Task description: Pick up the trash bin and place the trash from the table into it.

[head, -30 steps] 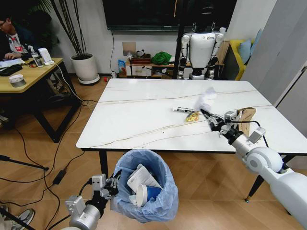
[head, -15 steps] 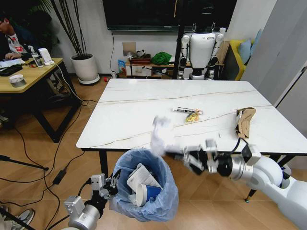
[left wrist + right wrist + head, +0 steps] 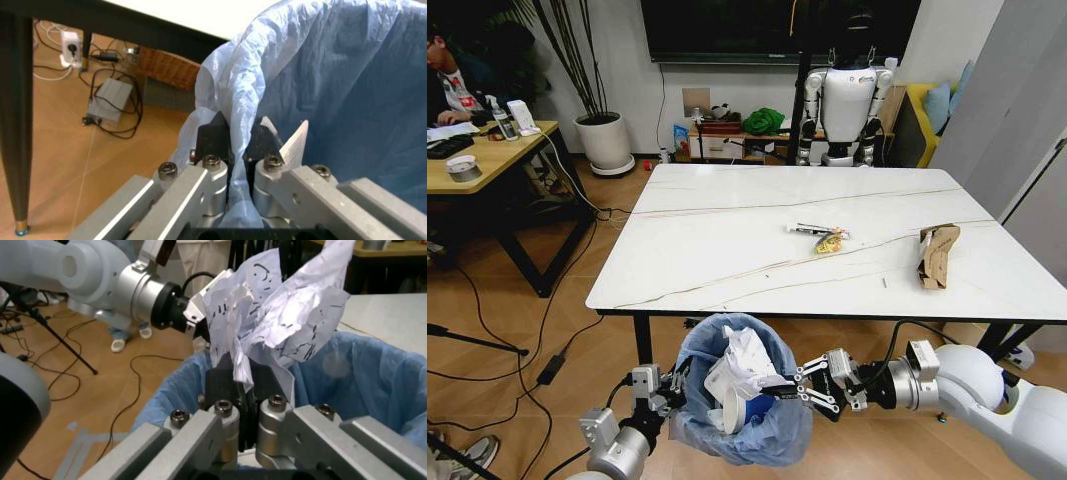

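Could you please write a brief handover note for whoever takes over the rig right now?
Left gripper: shut on the trash bin's blue bag rim, holding the bin below the table's front edge.
Right gripper: shut on a crumpled white paper, held over the bin's mouth, not yet released.
Done: a paper cup and other papers lie in the bin.
Left: drop this paper; then the wrappers mid-table and the brown paper bag near the table's right side.
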